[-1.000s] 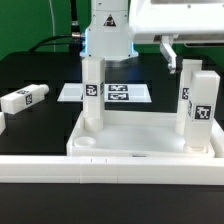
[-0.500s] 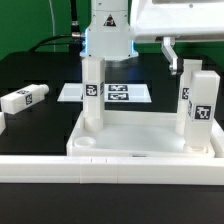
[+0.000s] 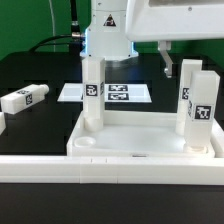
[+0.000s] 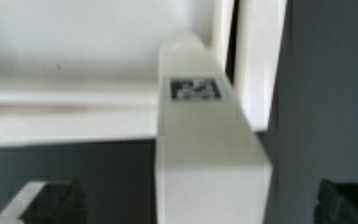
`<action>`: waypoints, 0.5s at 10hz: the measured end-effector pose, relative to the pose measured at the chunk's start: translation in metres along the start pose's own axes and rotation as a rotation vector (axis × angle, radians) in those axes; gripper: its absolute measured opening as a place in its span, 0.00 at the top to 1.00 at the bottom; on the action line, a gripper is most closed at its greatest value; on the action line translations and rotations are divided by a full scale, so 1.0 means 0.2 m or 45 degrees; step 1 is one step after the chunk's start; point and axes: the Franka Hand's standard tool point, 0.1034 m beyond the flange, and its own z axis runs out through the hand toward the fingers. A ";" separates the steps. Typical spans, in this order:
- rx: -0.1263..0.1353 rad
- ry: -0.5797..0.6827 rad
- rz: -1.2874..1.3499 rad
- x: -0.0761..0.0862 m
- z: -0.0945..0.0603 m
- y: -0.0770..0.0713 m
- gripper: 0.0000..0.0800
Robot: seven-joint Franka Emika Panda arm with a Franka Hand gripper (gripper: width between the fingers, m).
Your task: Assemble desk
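The white desk top (image 3: 140, 132) lies rim-up at the front of the black table. Three white legs stand upright in its corners: one (image 3: 92, 95) on the exterior view's left and two (image 3: 188, 92) (image 3: 203, 112) on the right. A fourth leg (image 3: 25, 98) lies loose on the table at the left. My gripper (image 3: 183, 52) hangs just above the right legs. In the wrist view a tagged leg (image 4: 211, 150) runs between my fingertips (image 4: 43, 205), with a gap on each side. The gripper (image 4: 194, 205) is open and holds nothing.
The marker board (image 3: 118, 93) lies flat behind the desk top, at the arm's base. A long white border rail (image 3: 40, 166) runs along the table's front edge, just in front of the desk top.
The gripper has shifted slightly toward the exterior view's left above the right legs. Its jaws stay wide open and no part has moved.
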 end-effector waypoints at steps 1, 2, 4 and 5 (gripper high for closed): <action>-0.003 -0.007 0.003 0.03 0.01 0.00 0.19; -0.006 0.005 0.002 0.03 0.02 0.00 0.19; -0.010 -0.001 0.003 0.03 0.04 0.01 0.19; -0.014 -0.007 0.003 0.03 0.07 0.01 0.19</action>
